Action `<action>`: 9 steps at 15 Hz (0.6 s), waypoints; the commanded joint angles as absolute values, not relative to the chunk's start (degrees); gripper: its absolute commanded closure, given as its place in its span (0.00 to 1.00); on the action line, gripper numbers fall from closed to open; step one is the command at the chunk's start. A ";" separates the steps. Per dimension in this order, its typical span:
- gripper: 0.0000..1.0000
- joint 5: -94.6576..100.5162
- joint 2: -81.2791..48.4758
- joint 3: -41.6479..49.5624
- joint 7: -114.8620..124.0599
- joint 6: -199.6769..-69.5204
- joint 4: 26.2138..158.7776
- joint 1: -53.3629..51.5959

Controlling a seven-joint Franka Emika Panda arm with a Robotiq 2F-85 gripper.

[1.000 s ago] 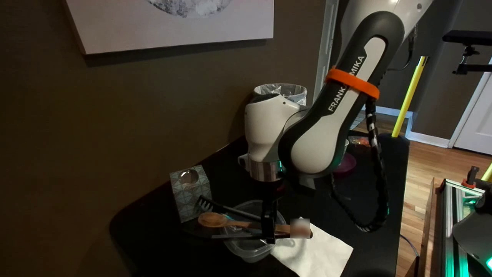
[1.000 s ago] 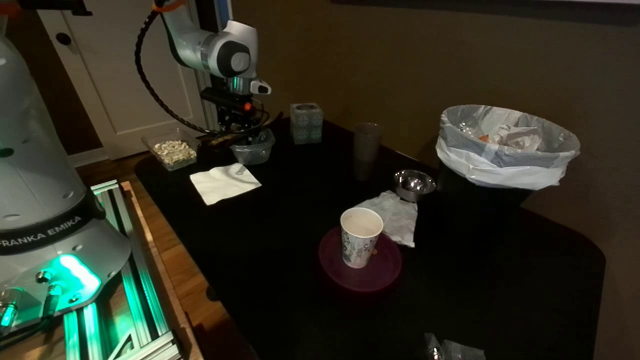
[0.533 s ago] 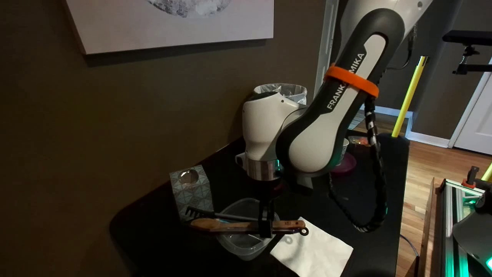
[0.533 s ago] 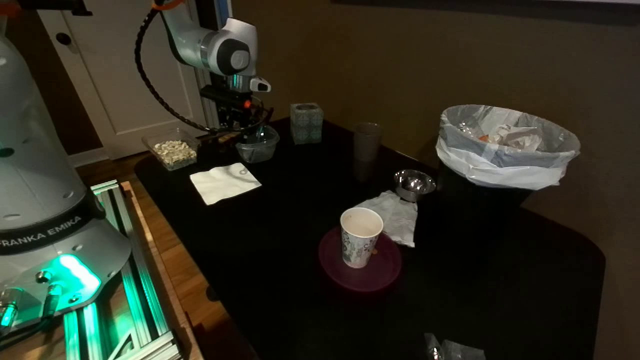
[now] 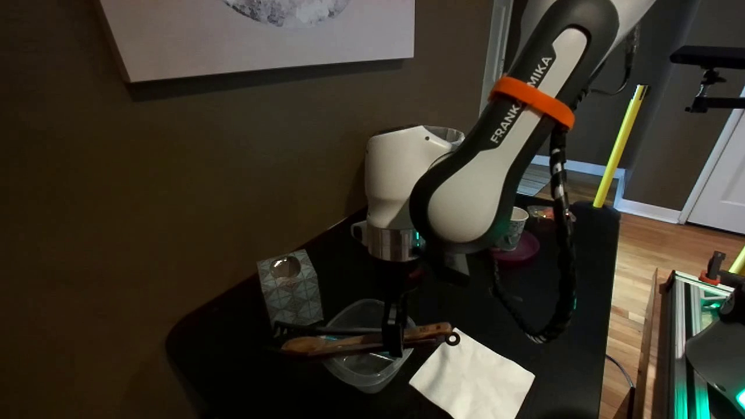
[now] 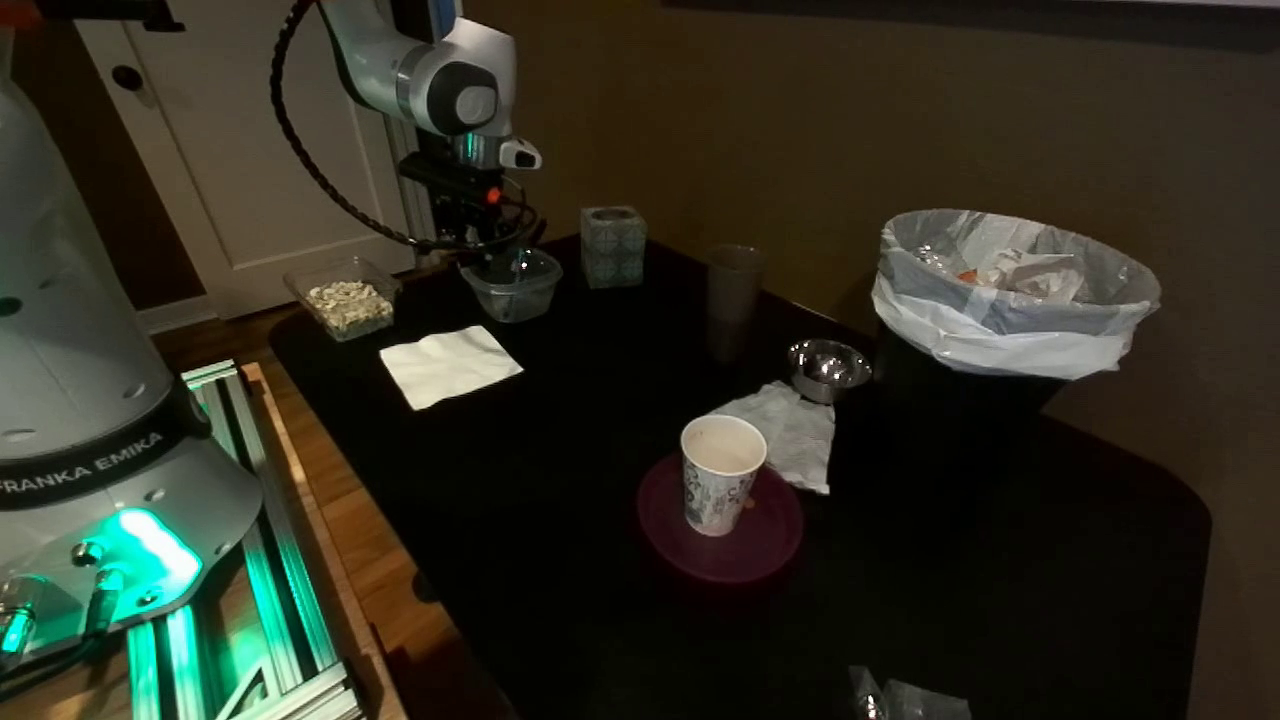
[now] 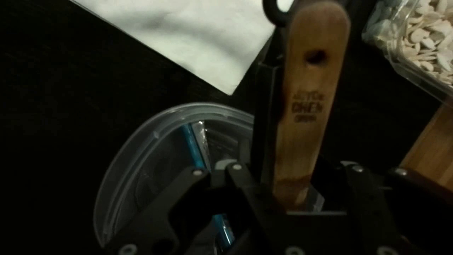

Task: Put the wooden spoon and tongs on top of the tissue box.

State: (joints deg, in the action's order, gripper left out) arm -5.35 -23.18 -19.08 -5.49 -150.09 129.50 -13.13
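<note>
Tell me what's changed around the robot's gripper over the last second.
The gripper has risen a little in both exterior views. In an exterior view, the wooden spoon and tongs it carries drifted left, their handle ends moving up the picture; the clear container shifted slightly left too. The spoon and tongs were newly grasped. The tissue box, white napkin and paper cup stayed put.

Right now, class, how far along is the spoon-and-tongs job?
Done: the spoon and tongs look picked up. In hand: the fingers appear to grip both, above a container. Left: carrying them to the tissue box and setting them on its top, which bears neither.
</note>
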 commanded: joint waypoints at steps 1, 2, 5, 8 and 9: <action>0.84 -10.16 -19.73 -21.99 -9.78 -147.79 129.64 -10.37; 0.84 -11.27 -19.33 -22.41 -10.40 -148.17 129.45 -10.02; 0.84 -14.85 -18.40 -23.37 -12.46 -148.61 129.01 -8.98; 0.84 -18.39 -17.90 -24.12 -14.40 -148.74 128.58 -8.14; 0.84 -18.32 -17.81 -23.76 -14.27 -148.71 128.53 -8.46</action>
